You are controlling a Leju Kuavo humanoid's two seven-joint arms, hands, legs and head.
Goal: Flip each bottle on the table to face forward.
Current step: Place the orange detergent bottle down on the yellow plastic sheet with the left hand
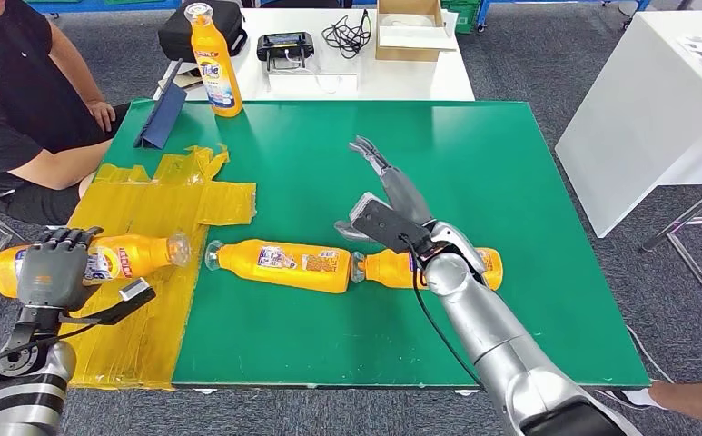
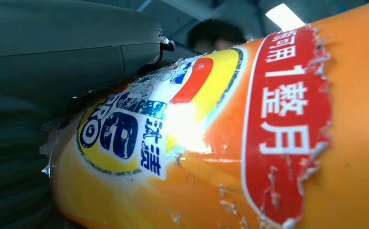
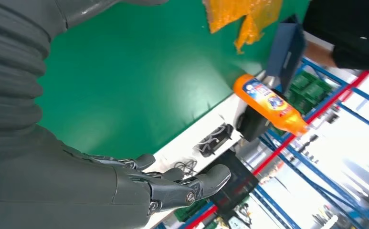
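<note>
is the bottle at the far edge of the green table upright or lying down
Upright. The orange Tide bottle stands on its base with its cap on top, near the green table's far left corner, while two other bottles lie flat.

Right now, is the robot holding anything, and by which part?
Its left hand grips an orange plastic bottle around its labelled body. Its right hand holds nothing.

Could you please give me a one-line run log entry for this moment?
left hand: grips left bottle above yellow tape | right hand: open above table | middle bottle, right bottle: lying | far bottle: upright
</note>
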